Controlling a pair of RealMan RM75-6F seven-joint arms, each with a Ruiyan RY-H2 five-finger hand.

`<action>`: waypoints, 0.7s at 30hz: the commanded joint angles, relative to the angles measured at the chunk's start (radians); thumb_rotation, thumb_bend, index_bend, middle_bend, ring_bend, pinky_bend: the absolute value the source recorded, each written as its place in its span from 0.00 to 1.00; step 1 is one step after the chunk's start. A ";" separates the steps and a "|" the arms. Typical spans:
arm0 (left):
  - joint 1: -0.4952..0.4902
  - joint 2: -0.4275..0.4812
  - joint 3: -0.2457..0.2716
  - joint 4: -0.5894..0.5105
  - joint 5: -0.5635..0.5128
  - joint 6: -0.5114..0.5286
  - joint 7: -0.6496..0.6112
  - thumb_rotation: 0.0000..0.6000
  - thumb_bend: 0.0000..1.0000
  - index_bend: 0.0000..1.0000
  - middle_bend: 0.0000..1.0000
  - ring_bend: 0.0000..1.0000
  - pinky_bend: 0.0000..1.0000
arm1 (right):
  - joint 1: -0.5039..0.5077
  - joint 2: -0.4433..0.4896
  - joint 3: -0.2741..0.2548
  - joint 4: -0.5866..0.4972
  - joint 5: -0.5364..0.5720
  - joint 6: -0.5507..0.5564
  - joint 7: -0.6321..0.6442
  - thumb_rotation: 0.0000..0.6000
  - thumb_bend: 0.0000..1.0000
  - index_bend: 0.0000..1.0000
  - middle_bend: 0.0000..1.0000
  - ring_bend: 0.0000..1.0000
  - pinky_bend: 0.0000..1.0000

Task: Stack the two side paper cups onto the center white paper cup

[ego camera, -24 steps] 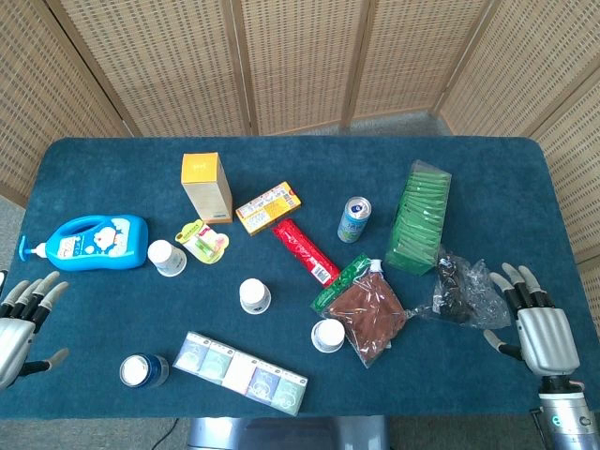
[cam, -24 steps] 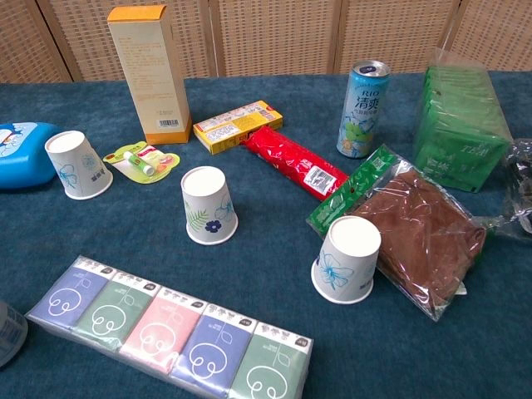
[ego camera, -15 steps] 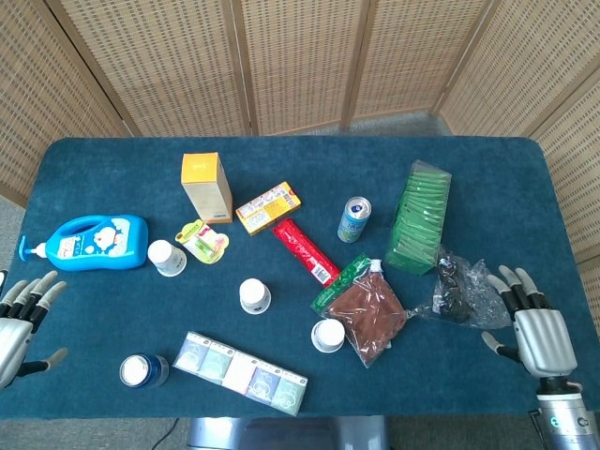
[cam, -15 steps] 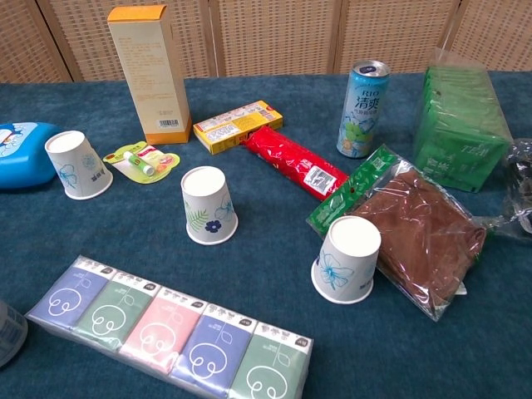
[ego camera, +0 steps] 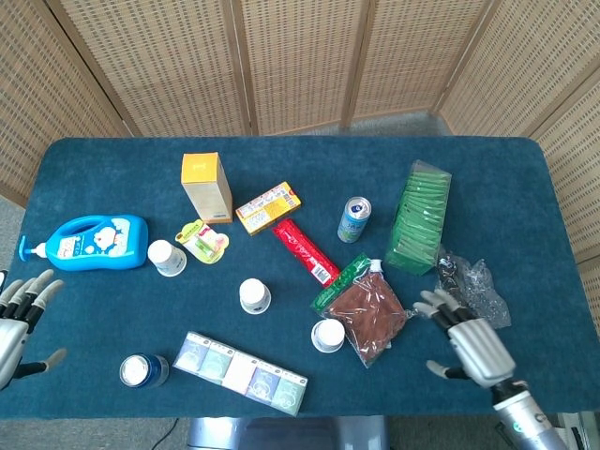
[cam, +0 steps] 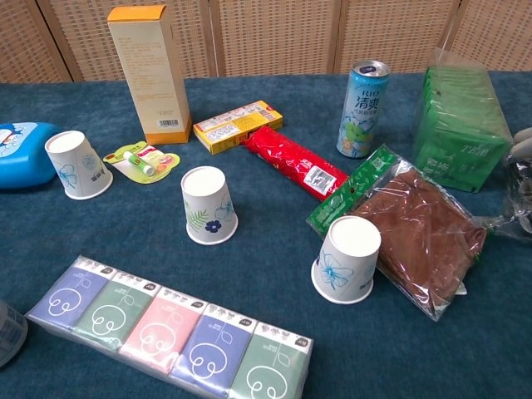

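Head view shows the right hand (ego camera: 473,345) has slid inward from the table's right edge over the last second, so it now hovers near the brown pouch (ego camera: 369,314) with fingers spread wide and nothing in them. Looks like it's lining up on that pouch; the right side cup (ego camera: 328,335) sits upside down just beside it. The left hand (ego camera: 17,319) has barely moved, parked off the left edge, fingers apart and empty too.

So nothing's stacked yet. The center cup (ego camera: 254,295) stands upside down mid-table, and the left side cup (ego camera: 167,257) is over by the blue bottle (ego camera: 94,241), well apart from it. Chest view barely catches a sliver of grey at the far right edge, probably fingertips, can't tell for sure.

Surface is a dark blue cloth table (ego camera: 525,178), pretty cluttered: orange box (ego camera: 205,186), drink can (ego camera: 353,219), green packets (ego camera: 418,217), tissue pack (ego camera: 242,371). Behind it stand woven wicker screens (ego camera: 300,56) closing off the room.
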 commanded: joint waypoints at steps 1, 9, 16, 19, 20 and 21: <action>-0.002 -0.002 -0.002 0.003 -0.006 -0.008 0.000 1.00 0.23 0.00 0.00 0.00 0.00 | 0.059 -0.013 -0.007 -0.042 -0.023 -0.078 -0.012 1.00 0.21 0.16 0.08 0.00 0.28; -0.006 -0.007 -0.010 0.012 -0.019 -0.018 -0.003 1.00 0.23 0.00 0.00 0.00 0.00 | 0.155 -0.118 0.039 -0.045 0.024 -0.203 -0.095 1.00 0.21 0.15 0.07 0.00 0.29; -0.009 -0.012 -0.012 0.022 -0.035 -0.037 -0.001 1.00 0.23 0.00 0.00 0.00 0.00 | 0.213 -0.209 0.062 -0.040 0.069 -0.275 -0.163 1.00 0.21 0.13 0.07 0.00 0.29; -0.010 -0.013 -0.015 0.026 -0.042 -0.041 -0.001 1.00 0.23 0.00 0.00 0.00 0.00 | 0.234 -0.241 0.072 -0.036 0.088 -0.295 -0.187 1.00 0.21 0.13 0.07 0.00 0.29; -0.011 -0.012 -0.017 0.026 -0.044 -0.042 -0.002 1.00 0.23 0.00 0.00 0.00 0.00 | 0.243 -0.252 0.076 -0.033 0.094 -0.303 -0.198 1.00 0.21 0.13 0.07 0.00 0.29; -0.011 -0.012 -0.017 0.027 -0.044 -0.042 -0.003 1.00 0.23 0.00 0.00 0.00 0.00 | 0.250 -0.260 0.079 -0.031 0.099 -0.309 -0.205 1.00 0.21 0.13 0.07 0.00 0.29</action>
